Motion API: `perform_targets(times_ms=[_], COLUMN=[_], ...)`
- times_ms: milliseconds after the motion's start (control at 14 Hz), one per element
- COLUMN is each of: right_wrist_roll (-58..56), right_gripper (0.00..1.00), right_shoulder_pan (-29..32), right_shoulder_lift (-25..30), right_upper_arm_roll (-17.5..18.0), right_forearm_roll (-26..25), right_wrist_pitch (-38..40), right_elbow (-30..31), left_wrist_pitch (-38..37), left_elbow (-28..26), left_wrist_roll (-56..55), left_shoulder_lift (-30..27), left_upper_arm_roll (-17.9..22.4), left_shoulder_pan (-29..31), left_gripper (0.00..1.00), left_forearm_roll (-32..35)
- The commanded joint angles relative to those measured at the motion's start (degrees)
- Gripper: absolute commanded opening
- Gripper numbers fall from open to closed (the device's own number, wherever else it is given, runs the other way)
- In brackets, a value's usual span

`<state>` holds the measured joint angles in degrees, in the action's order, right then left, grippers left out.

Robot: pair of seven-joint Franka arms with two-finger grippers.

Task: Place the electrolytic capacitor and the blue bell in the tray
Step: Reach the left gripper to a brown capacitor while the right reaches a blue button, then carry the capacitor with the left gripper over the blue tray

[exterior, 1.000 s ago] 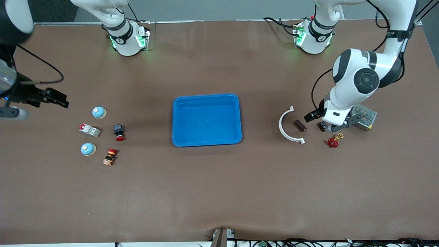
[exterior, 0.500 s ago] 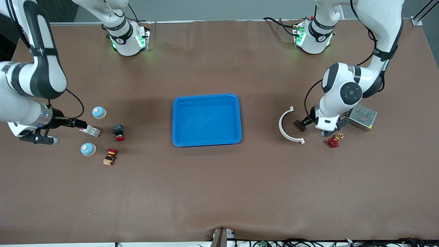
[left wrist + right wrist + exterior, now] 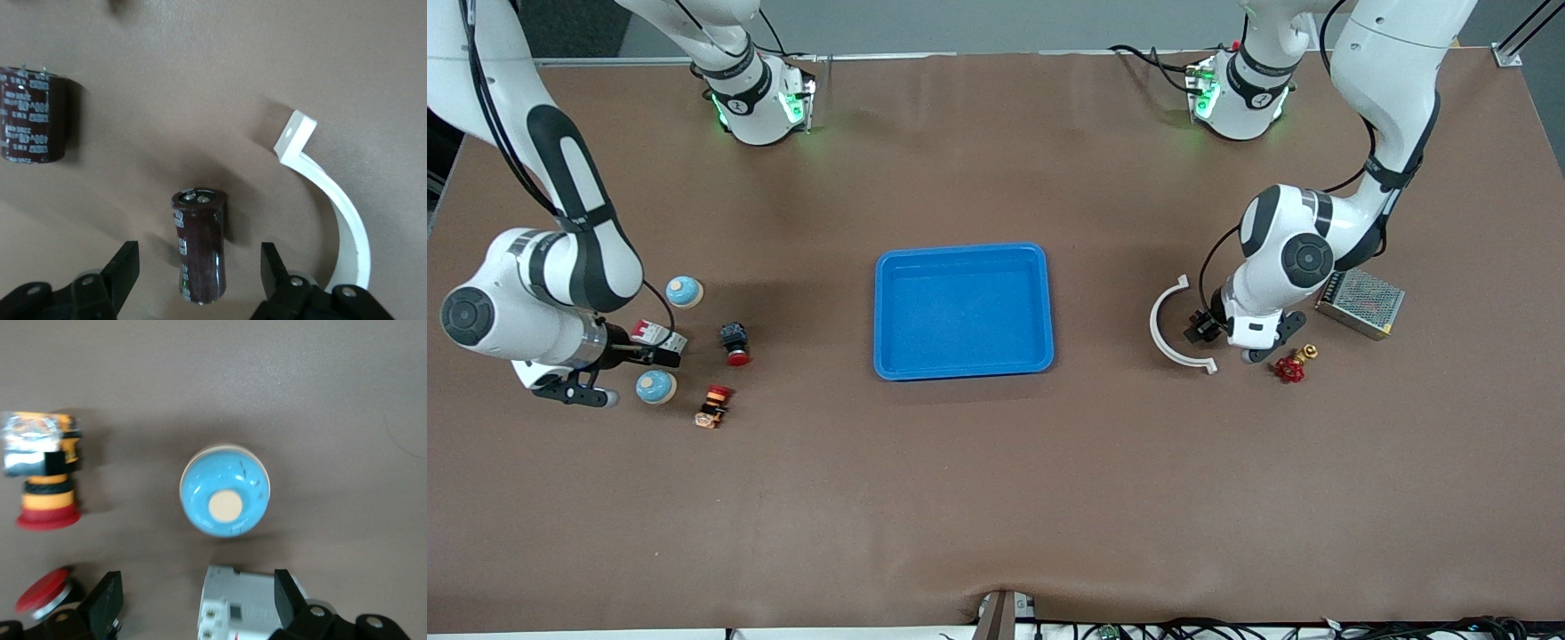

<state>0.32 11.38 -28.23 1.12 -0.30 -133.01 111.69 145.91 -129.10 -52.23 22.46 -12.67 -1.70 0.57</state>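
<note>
The left end effector (image 3: 200, 277) hangs spread over 1 capacitor (image 3: 200, 245) beside the white arc (image 3: 337, 207). The right end effector (image 3: 193, 603) hangs spread over the breaker (image 3: 243, 603), by a blue bell (image 3: 225, 491). The tray (image 3: 960, 253) sits mid-table (image 3: 996, 498).

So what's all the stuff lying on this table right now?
tray: one, bright blue, mid-table.
blue bells: two, one farther from the front camera than the other, right arm's end.
breaker: one, white and red, between the bells.
red push buttons: two, beside the bells.
capacitors: two, dark brown, left arm's end.
curved bracket: one, white.
valve: one, red.
mesh box: one, silver.
left claw: open, astride one capacitor.
right claw: open, over the breaker.
</note>
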Motion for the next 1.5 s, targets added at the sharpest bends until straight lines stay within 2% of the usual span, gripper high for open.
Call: perform_targets(times_ms=[0,71,286,357,643,857,1143,1429], right_wrist_roll=[-2.2,-2.2,-2.3,-2.3,-2.3,-2.3,-2.4,-3.6], right_gripper=[1.00,1.00,1.00,1.00,1.00,1.00,1.00,1.00], right_shoulder_pan=[2.0,2.2,2.3,2.3,1.9,1.8,1.8,2.0], right_shoulder_lift=[-3.1,-3.8,-5.0,-5.1,-5.7,-6.7,-7.0,-7.3], right_upper_arm_roll=[0.9,0.9,0.9,0.9,0.9,0.9,0.9,0.8], right_forearm_roll=[-0.8,-0.8,-0.8,-0.8,-0.8,-0.8,-0.9,-0.9], right_wrist_pitch=[-3.5,-3.9,-6.4,-6.9,-8.2,-8.3,-8.7,-8.7], right_elbow=[-0.7,-0.9,-1.1,-1.2,-1.6,-3.1,-3.3,-4.3], left_wrist_pitch=[0.4,0.4,0.3,0.0,-7.6,-14.1,-16.4,-16.1], left_elbow=[-0.1,-0.1,-0.1,0.0,1.7,5.2,9.8,15.4], left_wrist_roll=[-0.4,-0.4,-1.0,-2.1,-2.9,-7.5,-20.8,-35.2], left_shoulder_lift=[0.5,0.7,0.6,0.0,-6.4,-8.6,-7.8,-3.3], left_upper_arm_roll=[0.0,0.0,0.0,0.0,-0.3,-4.1,-11.8,-12.8], left_shoulder_pan=[-0.1,-0.1,-0.1,-0.3,-0.4,-0.3,-0.8,-9.3], left_gripper=[0.71,0.62,0.11,0.00,0.00,0.00,0.00,0.00], left_forearm_roll=[-1.0,-0.9,-0.9,-0.7,-0.3,-0.3,-0.3,-0.1])
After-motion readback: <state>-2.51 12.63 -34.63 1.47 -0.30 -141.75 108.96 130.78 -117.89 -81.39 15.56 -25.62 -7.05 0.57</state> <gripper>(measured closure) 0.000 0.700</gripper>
